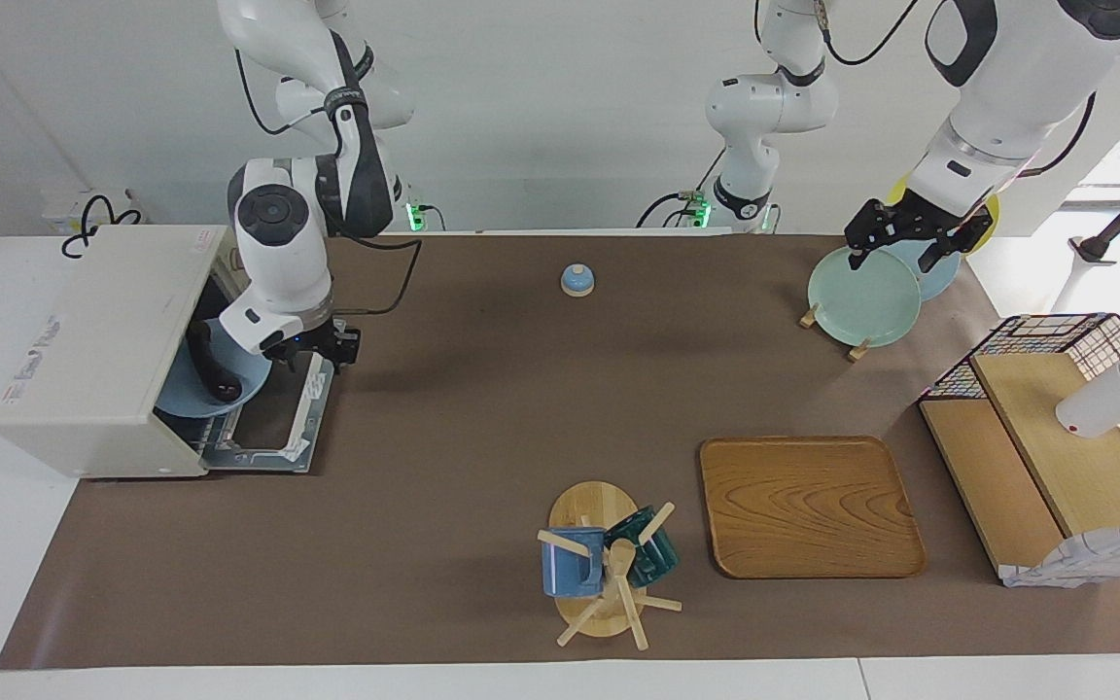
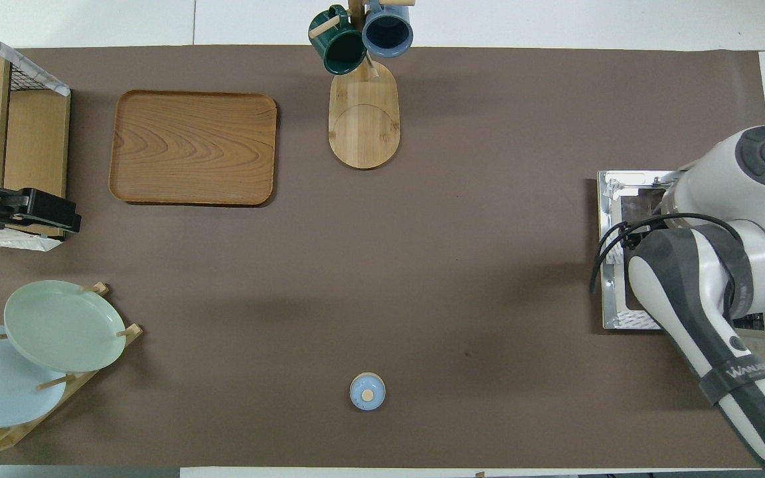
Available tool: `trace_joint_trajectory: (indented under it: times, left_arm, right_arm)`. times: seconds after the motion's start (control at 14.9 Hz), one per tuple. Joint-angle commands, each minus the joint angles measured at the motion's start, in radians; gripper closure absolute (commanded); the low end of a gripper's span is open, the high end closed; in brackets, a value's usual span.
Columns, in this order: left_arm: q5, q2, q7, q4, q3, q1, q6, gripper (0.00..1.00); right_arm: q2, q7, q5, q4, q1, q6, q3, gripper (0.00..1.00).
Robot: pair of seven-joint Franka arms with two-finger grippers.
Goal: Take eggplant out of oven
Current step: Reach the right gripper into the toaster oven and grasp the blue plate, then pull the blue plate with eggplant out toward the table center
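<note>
The white-cream oven (image 1: 93,340) stands at the right arm's end of the table, its door (image 1: 268,437) folded down flat. A light blue plate (image 1: 181,399) sticks partly out of the oven's mouth. The dark eggplant (image 1: 213,367) lies on it. My right gripper (image 1: 312,355) hangs low over the open door, right beside the plate's rim. In the overhead view the right arm covers the oven's mouth, and only the door (image 2: 615,199) shows. My left gripper (image 1: 898,243) waits up by the wire and wood shelf and also shows in the overhead view (image 2: 44,216).
A rack with a green plate (image 1: 861,297) stands at the left arm's end, nearer to the robots than a wire and wood shelf (image 1: 1056,437). A small blue bell (image 1: 577,280), a wooden tray (image 1: 808,506) and a mug tree (image 1: 609,564) sit mid-table.
</note>
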Motion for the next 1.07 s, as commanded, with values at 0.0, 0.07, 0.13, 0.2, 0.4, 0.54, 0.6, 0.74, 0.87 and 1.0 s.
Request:
trace_joint_trajectory:
  times: [0.0,0.07,0.13,0.2,0.4,0.54,0.6,0.74,0.87,1.0]
  left_arm:
    - [0.017,-0.053,-0.013,-0.100,0.003,-0.013,0.085,0.00]
    - [0.017,-0.061,-0.029,-0.130,0.003,-0.014,0.111,0.00]
    - [0.017,-0.061,-0.033,-0.145,0.003,-0.014,0.130,0.00]
    - [0.015,-0.060,-0.033,-0.151,0.003,-0.014,0.140,0.00]
    - [0.015,-0.055,-0.033,-0.205,-0.002,-0.017,0.205,0.00]
    - [0.014,-0.061,-0.033,-0.237,-0.003,-0.017,0.233,0.00]
    - [0.014,-0.061,-0.032,-0.245,-0.005,-0.017,0.236,0.00]
    - [0.011,-0.061,-0.032,-0.247,-0.008,-0.019,0.237,0.00]
    - [0.011,-0.061,-0.032,-0.247,-0.008,-0.033,0.237,0.00]
    - [0.008,-0.061,-0.032,-0.247,-0.008,-0.036,0.236,0.00]
  right_arm:
    - [-0.013,-0.011,-0.013,-0.051,-0.022,0.050,0.008,0.38]
    - [-0.019,-0.011,-0.013,-0.071,-0.025,0.082,0.008,0.38]
    - [-0.027,-0.020,-0.013,-0.100,-0.040,0.111,0.008,0.38]
    - [-0.034,-0.036,-0.013,-0.128,-0.056,0.154,0.008,0.42]
    - [-0.042,-0.165,-0.013,-0.165,-0.080,0.205,0.006,1.00]
    - [-0.040,-0.178,-0.039,-0.143,-0.067,0.189,0.009,1.00]
    - [-0.034,-0.173,-0.051,-0.117,-0.041,0.149,0.015,1.00]
    - [-0.016,-0.112,-0.050,-0.036,0.051,0.045,0.017,1.00]
    - [0.022,0.056,-0.039,0.097,0.177,-0.086,0.019,1.00]
    - [0.048,0.158,-0.035,0.176,0.295,-0.124,0.019,1.00]
